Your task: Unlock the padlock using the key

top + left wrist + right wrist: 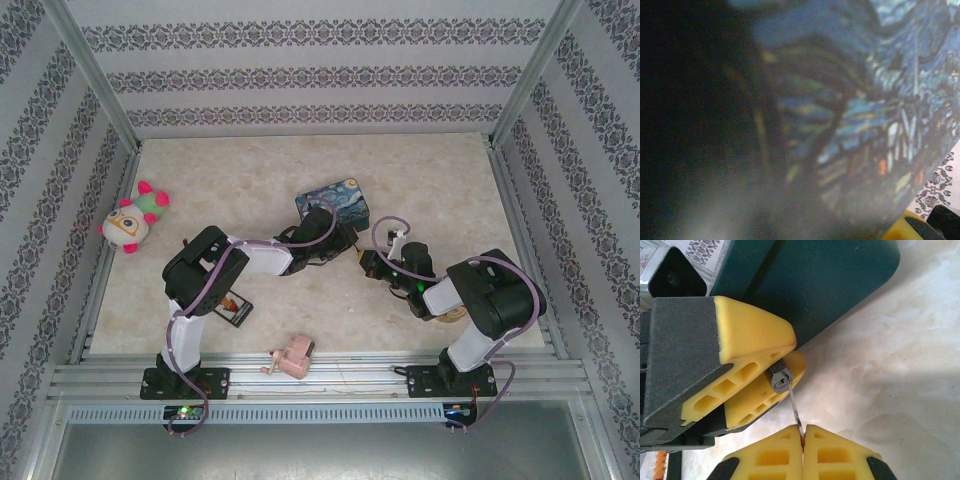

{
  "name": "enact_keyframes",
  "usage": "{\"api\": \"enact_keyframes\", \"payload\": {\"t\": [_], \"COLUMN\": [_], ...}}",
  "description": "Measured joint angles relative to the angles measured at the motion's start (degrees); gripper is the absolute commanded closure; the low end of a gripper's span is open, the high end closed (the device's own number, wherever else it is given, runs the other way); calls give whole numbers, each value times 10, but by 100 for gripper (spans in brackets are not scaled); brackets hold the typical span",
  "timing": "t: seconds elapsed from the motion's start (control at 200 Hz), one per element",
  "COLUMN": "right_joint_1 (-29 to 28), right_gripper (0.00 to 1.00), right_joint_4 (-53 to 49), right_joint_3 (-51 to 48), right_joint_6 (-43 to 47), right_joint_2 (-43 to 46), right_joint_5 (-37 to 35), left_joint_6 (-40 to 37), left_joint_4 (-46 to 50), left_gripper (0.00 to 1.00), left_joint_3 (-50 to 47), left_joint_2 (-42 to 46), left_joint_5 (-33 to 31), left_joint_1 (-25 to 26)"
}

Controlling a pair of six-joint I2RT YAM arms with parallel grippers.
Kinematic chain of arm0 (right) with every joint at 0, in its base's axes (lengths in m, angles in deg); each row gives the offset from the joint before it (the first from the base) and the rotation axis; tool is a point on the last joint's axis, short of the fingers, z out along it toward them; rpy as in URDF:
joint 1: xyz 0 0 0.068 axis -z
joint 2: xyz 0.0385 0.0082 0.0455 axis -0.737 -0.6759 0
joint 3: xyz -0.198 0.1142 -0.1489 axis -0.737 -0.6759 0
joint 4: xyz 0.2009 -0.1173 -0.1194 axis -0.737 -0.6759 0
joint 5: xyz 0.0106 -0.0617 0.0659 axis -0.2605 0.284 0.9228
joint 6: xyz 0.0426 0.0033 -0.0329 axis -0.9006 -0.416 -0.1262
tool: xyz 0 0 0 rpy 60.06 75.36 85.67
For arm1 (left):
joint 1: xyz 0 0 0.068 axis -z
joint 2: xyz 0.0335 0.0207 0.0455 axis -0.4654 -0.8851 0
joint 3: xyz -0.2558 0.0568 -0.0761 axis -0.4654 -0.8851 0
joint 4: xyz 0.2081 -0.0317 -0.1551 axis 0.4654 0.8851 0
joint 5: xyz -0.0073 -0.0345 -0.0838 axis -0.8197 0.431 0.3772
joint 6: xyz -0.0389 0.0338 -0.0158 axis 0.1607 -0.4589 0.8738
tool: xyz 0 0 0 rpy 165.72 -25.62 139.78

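In the right wrist view the small dark padlock [779,377] is pinched between the yellow fingers [750,335] of my left gripper [347,245], with its round keyhole face turned toward the camera. My right gripper [803,432] is shut on the slim metal key [795,407]. The key's blade slants up, and its tip meets the keyhole. The two grippers face each other just in front of the blue painted tin [335,202]. The left wrist view is a blurred close-up of that tin [880,100].
The tin's dark side [825,280] stands right behind the left fingers. A plush toy [133,220] lies at the far left. A pink gadget [290,358] sits by the front rail, and a dark card [233,308] lies near the left arm. Patterned walls enclose the table.
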Motion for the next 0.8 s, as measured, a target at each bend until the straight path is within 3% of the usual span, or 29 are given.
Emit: {"api": "enact_keyframes", "payload": {"t": [0.8], "right_joint_1": [-23], "right_gripper": [100], "right_joint_4": [-12], "right_joint_3": [11], "right_joint_6": [9], "right_joint_2": [7], "right_joint_5": [-33], "left_joint_6": [14], "left_joint_4": [-3], "left_gripper": [89], "left_joint_3": [2], "left_joint_2": [0], "left_joint_5": [2], "left_joint_1": [-4]}}
